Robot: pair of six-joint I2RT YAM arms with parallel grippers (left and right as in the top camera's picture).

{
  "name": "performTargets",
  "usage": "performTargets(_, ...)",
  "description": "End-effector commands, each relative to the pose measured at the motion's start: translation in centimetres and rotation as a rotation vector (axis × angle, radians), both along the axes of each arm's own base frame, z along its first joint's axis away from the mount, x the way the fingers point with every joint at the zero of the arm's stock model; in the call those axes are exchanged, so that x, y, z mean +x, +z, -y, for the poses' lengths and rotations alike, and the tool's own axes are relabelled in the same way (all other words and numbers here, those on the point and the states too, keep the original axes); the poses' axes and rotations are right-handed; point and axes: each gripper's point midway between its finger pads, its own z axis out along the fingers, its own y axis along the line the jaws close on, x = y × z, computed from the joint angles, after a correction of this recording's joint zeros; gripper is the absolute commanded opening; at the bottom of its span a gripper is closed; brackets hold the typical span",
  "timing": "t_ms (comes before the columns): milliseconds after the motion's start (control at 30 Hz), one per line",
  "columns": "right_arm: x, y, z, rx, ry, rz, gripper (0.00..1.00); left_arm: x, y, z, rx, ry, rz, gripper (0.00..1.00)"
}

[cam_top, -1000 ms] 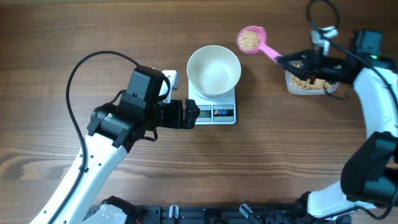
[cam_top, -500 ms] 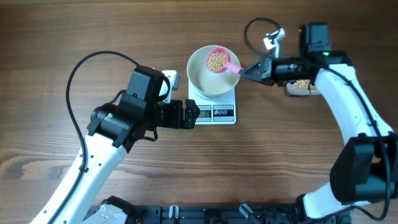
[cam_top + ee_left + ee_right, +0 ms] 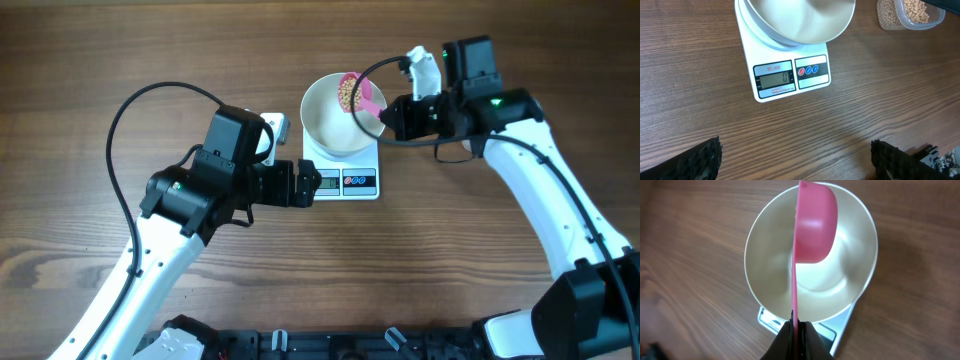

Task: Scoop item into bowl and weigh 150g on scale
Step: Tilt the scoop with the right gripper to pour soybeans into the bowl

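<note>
Now the right arm reaches left over the worktop. Its tool (image 3: 797,335) is clamped on the handle of a pink scoop (image 3: 814,225). The scoop is tipped on its side above the bowl (image 3: 320,122), with beans (image 3: 347,93) in it. The bowl sits on the scale (image 3: 345,182). The left arm stays low, its tool (image 3: 795,161) wide apart, near the scale's front.

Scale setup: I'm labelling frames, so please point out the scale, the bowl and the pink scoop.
Scale (image 3: 788,76), left wrist view, front panel.
Bowl (image 3: 841,280), right wrist view, inner floor.
Pink scoop (image 3: 816,225), right wrist view, cup's outer side.
</note>
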Motion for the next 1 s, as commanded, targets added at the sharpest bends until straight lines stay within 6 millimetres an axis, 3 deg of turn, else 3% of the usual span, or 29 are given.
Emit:
performTargets(0, 0.2, 0.3, 0.2, -0.129, 0.008, 0.087, 0.04, -0.1, -0.2, 0.2, 0.004, -0.026, 0.001, 1.0)
performTargets(267, 0.0, 0.1, -0.5, -0.296, 0.068, 0.186, 0.04, -0.1, -0.2, 0.2, 0.004, -0.026, 0.001, 1.0)
performTargets(767, -0.8, 3.2, -0.7, -0.383, 0.078, 0.315, 0.04, -0.1, -0.2, 0.2, 0.004, -0.026, 0.001, 1.0)
performTargets(967, -1.5, 3.8, -1.7, -0.388, 0.125, 0.346, 0.04, -0.1, -0.2, 0.2, 0.004, -0.026, 0.001, 1.0)
